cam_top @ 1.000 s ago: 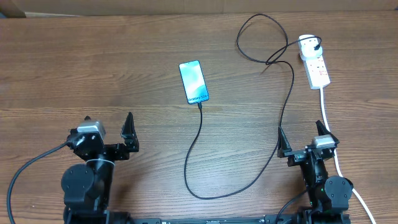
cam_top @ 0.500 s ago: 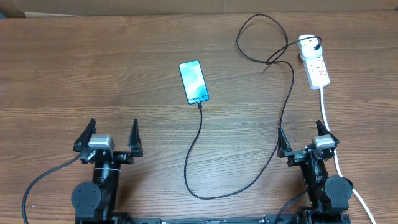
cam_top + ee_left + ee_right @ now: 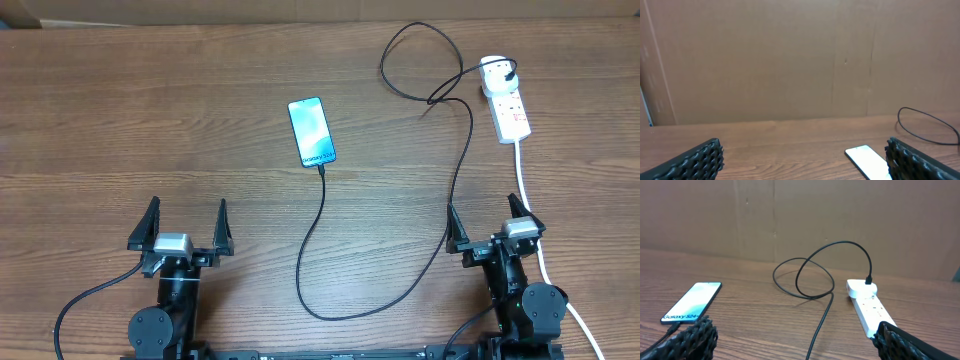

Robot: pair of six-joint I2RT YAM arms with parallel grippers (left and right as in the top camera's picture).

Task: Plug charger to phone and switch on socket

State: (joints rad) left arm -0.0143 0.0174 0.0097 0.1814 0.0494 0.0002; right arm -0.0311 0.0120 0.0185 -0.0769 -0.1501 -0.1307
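At the near short edge of the phone (image 3: 311,131), the charger (image 3: 323,190) looks plugged in, its black cable looping off to the socket (image 3: 506,100), well to the right of the phone on the counter (image 3: 100,120). The left hand (image 3: 187,218) and right hand (image 3: 481,218), both nearer than the phone, stand with fingers wide apart, holding nothing. The cable passes close by the right hand, so a reach for the socket's switch could snag it and tug the connector out of the phone.

Wooden table (image 3: 150,120) bears phone (image 3: 312,131), charger (image 3: 842,242) (looped), socket (image 3: 508,108).
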